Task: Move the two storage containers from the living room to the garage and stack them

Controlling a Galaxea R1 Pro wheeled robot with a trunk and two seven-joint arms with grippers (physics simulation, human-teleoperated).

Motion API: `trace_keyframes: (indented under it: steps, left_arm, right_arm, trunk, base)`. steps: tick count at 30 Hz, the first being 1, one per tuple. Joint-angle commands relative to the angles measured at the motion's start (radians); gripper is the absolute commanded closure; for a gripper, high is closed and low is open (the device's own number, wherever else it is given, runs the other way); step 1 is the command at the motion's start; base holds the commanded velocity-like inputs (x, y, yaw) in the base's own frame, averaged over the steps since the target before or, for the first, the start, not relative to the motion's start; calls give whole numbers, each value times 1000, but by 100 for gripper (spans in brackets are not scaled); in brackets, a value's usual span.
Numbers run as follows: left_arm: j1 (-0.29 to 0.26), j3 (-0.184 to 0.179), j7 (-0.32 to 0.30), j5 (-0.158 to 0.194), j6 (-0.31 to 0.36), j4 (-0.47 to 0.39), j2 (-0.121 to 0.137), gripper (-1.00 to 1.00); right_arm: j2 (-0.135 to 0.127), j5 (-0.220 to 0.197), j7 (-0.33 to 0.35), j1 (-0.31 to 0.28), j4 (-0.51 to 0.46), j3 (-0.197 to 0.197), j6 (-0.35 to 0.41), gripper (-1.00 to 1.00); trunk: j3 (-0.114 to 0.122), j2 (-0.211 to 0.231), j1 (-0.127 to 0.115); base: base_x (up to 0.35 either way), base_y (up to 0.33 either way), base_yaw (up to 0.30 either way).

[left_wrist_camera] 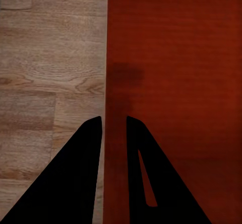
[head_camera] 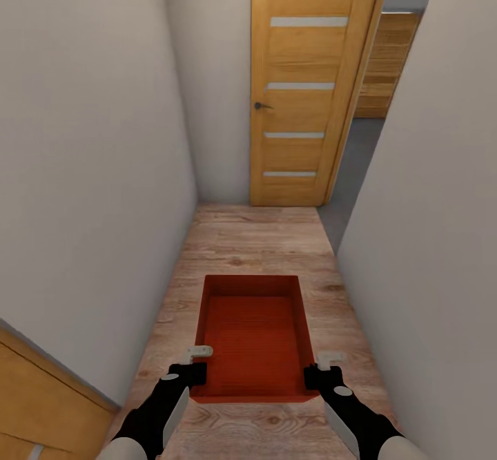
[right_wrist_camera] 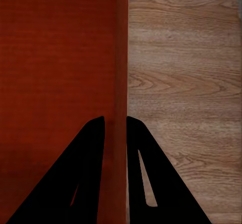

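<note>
- The left gripper (left_wrist_camera: 114, 128) was clamped on the left side wall of an orange-red, shallow, lidless rectangular storage container (head_camera: 253, 336), one black finger (left_wrist_camera: 80, 173) outside the wall and one inside.
- The right gripper (right_wrist_camera: 115, 128) pinched the opposite side wall the same way, so the bin hung between both claws, held near its close end.
- The container's thin walls sloped to a finely ribbed floor; it looked like light, smooth plastic.
- Below both claws lay a light wood-plank floor (head_camera: 235, 246) with visible grain and knots.
- Plain white walls (head_camera: 90, 170) stood close outside each claw, forming a narrow corridor.
- Ahead of the claws, a honey-coloured wooden door (head_camera: 304, 87) with four pale horizontal slits stood swung open; beside it a grey floor showed through the doorway.
- Likely risks: the thin walls could flex and slip from the pinch if the arms drifted apart, and the far end could clip a wall or the door during a turn.
</note>
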Motion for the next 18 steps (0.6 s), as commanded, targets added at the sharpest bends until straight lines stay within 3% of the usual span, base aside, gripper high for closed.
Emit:
trace_keyframes:
  steps: [1,18]
  left_arm:
    - [-1,1,-82,5,5,-4,1,100]
    - [-1,1,-82,5,5,-4,1,100]
  right_arm:
    - [-27,-17,-2,-1,27,15,-1,100]
    - [-27,-17,-2,-1,27,14,-1,100]
  trunk:
    - [-1,-1,0]
    - [-1,-1,0]
  base:
    - [234,0,0]
    - [234,0,0]
